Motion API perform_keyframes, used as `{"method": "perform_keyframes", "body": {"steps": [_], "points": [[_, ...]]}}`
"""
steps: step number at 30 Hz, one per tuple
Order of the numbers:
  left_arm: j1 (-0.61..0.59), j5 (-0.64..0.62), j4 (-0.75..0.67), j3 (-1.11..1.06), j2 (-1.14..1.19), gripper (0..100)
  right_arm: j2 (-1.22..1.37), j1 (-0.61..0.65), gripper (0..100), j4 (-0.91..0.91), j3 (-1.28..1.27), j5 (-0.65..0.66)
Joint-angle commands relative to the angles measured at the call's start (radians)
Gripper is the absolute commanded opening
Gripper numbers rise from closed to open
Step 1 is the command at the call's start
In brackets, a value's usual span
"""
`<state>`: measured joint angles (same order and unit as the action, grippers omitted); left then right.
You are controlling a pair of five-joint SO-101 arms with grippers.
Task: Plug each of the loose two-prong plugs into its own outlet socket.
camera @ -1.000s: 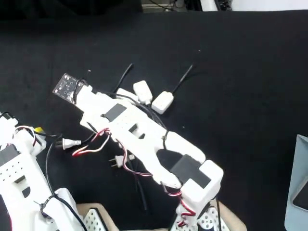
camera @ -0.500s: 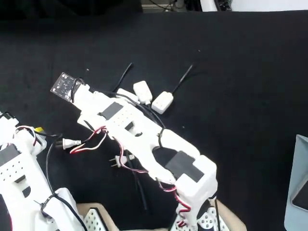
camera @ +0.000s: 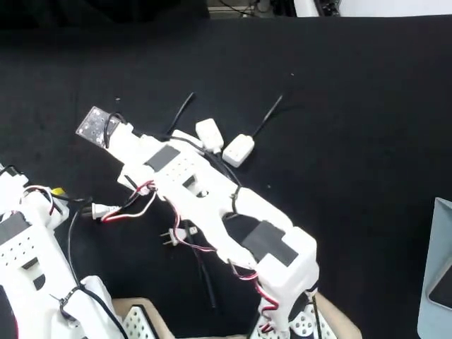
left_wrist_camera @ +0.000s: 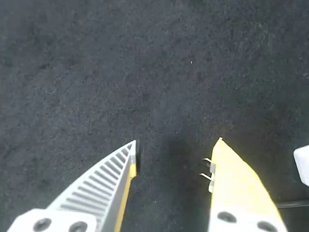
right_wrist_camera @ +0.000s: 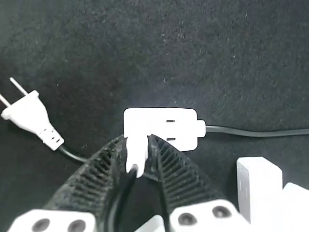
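Note:
My right gripper (right_wrist_camera: 137,145) is shut on a small white plug (right_wrist_camera: 137,157). The plug rests against the near side of a white outlet socket (right_wrist_camera: 164,126) whose two slots face up and whose black cord runs off sideways. A loose two-prong plug (right_wrist_camera: 30,117) lies on the cloth beside it. From above, two sockets (camera: 209,133) (camera: 239,150) lie by the right arm (camera: 191,187), which covers its own gripper. Two loose plugs (camera: 104,210) (camera: 169,239) lie near it. My left gripper (left_wrist_camera: 176,145) hangs open over bare black cloth.
Black cloth (camera: 339,106) covers the table. Another white block (right_wrist_camera: 258,179) sits close to the right gripper's fingers. Red and white wires (camera: 138,205) hang from the right arm over the plugs. A grey box (camera: 438,268) stands at the right edge. The left arm (camera: 28,247) is at the lower left.
The right arm's base end has shifted slightly to the left and up. Its wrist end has barely moved. The left arm has kept still.

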<state>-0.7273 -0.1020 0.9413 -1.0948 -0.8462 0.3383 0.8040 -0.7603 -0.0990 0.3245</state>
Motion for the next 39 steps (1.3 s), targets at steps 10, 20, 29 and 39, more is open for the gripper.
{"method": "perform_keyframes", "body": {"steps": [10,20,29,39], "points": [[-0.007,-0.005,-0.015,0.008,-0.020,25,0.047,-0.006,1.1,-0.092,0.179,0.005],[-0.007,-0.005,-0.015,0.008,-0.020,25,0.088,-0.009,1.1,-0.097,0.176,0.008],[-0.007,-0.005,-0.015,0.007,-0.020,25,0.173,-0.008,1.1,-0.109,0.214,0.011],[-0.007,-0.002,-0.015,0.004,-0.020,25,0.170,-0.005,1.2,-0.112,0.211,0.011]]}}
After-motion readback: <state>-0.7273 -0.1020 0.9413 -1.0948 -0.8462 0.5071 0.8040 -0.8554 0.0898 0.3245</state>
